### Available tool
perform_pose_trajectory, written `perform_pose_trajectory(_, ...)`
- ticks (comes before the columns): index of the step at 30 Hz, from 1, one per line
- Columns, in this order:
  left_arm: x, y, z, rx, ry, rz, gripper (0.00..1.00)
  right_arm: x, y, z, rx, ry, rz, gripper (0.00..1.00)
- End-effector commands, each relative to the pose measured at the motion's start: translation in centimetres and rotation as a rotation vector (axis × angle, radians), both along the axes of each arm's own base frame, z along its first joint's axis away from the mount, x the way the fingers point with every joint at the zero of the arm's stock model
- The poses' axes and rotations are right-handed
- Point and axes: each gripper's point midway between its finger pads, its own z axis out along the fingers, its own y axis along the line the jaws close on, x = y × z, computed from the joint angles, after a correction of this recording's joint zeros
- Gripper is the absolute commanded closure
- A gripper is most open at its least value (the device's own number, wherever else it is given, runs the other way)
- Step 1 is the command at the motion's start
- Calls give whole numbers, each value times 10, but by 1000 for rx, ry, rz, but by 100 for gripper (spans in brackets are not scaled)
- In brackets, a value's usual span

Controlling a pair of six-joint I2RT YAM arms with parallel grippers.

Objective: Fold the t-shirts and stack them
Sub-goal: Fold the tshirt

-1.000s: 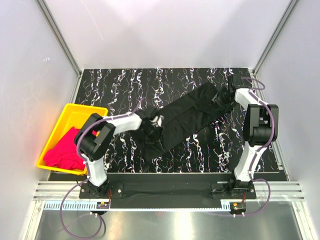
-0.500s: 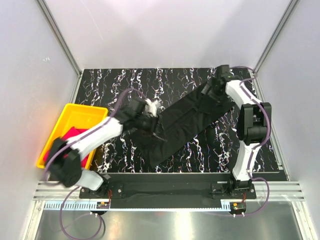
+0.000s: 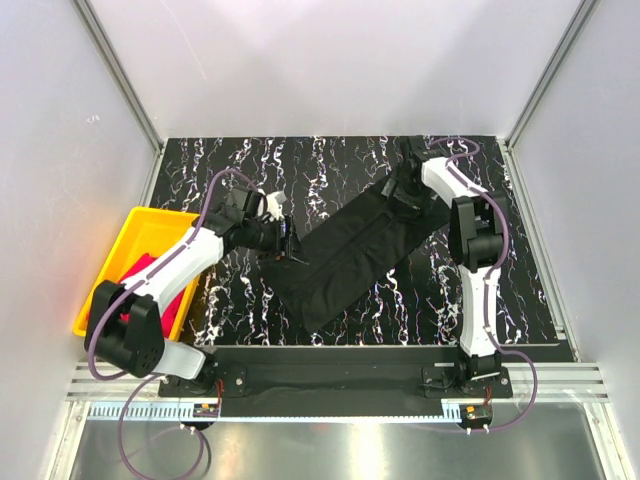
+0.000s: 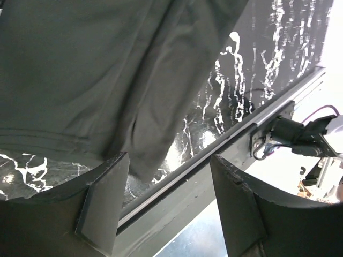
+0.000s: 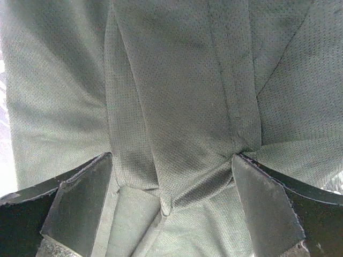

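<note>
**The black t-shirt (image 3: 350, 250) is lying slantwise on the table (image 3: 230, 180)**

The pink t-shirt (image 3: 137, 268) is lying in the yellow tray (image 3: 150, 222). My left gripper (image 4: 169, 203) is hanging open, holding nothing, just beside the black t-shirt's left edge. Its long axis is running near-left to far-right. My right gripper (image 5: 171, 209) is sitting open over the far end. Bare table is showing along both long edges.

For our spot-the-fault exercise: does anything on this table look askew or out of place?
The black t-shirt, folded into a long strip, lies diagonally across the table, not square to its edges. The pink t-shirt sits crumpled and unfolded in the yellow tray.
</note>
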Motion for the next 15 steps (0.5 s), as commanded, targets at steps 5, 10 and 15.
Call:
perform_pose_trajectory(5, 34, 3, 1, 97, -56, 14, 10, 48, 29, -22, -80, -23, 187, 0)
perform_pose_trajectory(10, 49, -15, -25, 155, -13, -32, 9, 86, 68, -9, -114, -129, 385, 0)
perform_pose_trajectory(15, 53, -54, -56, 170, 77, -86, 13, 96, 114, -3, -56, -224, 559, 0)
